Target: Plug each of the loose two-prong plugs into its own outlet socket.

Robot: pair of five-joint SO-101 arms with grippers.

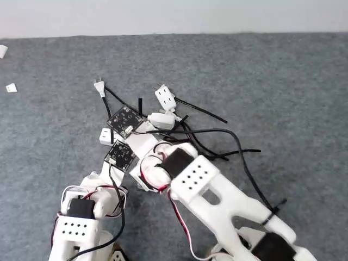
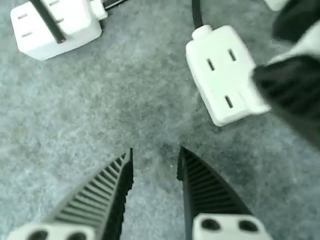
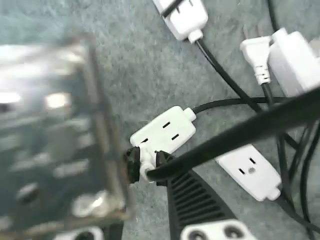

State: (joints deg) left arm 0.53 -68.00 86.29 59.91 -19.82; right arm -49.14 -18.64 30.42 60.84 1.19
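While your right claw [image 3: 147,165] is clamped on a white plug at an outlet socket [image 3: 162,131], your left claw [image 2: 155,162] hangs with its fingers apart over the gray desk [image 2: 100,110].
You see the socket as a white oblong block with paired slots on its face and a black cord [image 3: 225,102] leaving one end; the right claw pinches the plug at the opposite end. In the high view it lies beside the two wrists, at nine o'clock of the tangled black cables [image 1: 215,130]. A loose two-prong plug [image 1: 99,87], white with bare prongs, lies at eleven o'clock of the wrists, and a second white plug [image 1: 165,98] at one o'clock.
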